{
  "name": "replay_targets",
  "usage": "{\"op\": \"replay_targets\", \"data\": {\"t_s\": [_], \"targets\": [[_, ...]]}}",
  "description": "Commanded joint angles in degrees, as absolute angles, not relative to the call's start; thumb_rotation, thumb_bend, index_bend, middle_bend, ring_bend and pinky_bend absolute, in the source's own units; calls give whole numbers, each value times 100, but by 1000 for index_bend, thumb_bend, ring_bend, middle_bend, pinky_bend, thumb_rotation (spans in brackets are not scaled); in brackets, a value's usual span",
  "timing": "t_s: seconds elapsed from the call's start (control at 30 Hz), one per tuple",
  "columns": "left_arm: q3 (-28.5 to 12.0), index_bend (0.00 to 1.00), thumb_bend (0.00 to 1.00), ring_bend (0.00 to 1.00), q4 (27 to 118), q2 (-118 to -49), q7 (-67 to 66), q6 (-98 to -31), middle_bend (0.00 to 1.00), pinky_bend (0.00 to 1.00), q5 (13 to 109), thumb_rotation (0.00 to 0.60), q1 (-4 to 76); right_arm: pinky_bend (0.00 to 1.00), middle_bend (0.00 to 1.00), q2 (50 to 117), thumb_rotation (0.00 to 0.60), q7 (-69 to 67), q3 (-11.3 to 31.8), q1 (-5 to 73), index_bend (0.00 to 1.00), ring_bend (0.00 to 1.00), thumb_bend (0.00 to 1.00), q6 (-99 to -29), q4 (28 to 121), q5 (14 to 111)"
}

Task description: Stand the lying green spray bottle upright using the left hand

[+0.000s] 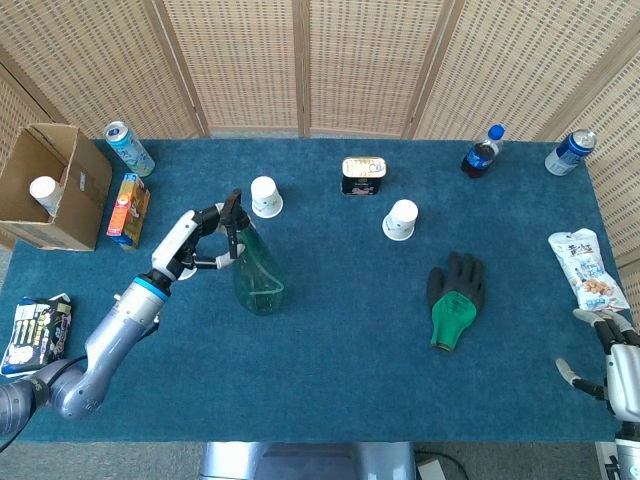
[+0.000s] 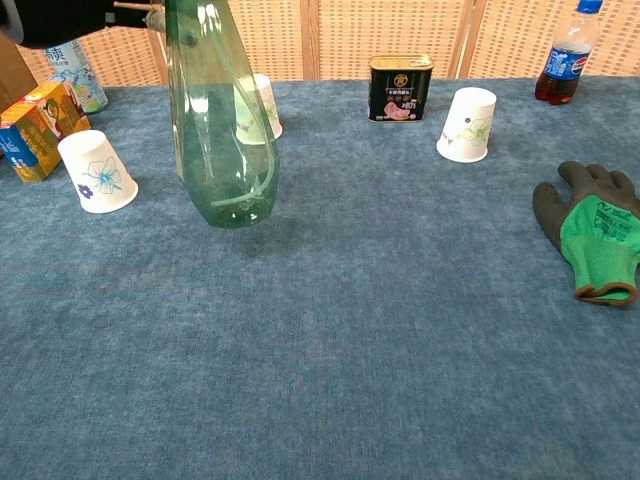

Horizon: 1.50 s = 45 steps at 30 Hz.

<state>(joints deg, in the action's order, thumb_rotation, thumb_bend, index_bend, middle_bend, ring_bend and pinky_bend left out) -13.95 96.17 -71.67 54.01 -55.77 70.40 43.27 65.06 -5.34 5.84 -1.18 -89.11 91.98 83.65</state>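
The green spray bottle (image 1: 256,273) was held near its black nozzle by the left robot hand (image 1: 196,243), fingers wrapped around the neck. It was seen almost upright, its base at the blue worktop (image 1: 330,370); contact could not be confirmed. A paper cup (image 1: 265,196) stood just behind it. The right robot hand (image 1: 612,358) hovered empty over the worktop's right edge, fingers apart.

staged lab tabletop: blue cloth table (image 1: 330,390), wicker screen (image 1: 360,60) backdrop, scattered props
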Motion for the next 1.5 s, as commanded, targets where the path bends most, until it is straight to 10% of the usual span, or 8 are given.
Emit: {"op": "replay_targets", "data": {"t_s": [0.03,1.5], "targets": [[-1345,590,420,501,9404,-7192,5730,-5430,496,618,7378,600,4210,321,292,6512,600,-543,581,-127,243,177,244,-8924,9190,8361],[-957,560,420,467,7985,-8461,5657,-6097,482,569,8873,600,4584,327,292,6429,600,-666,569,-293,239,177,242,-9101,9200,8308]]}}
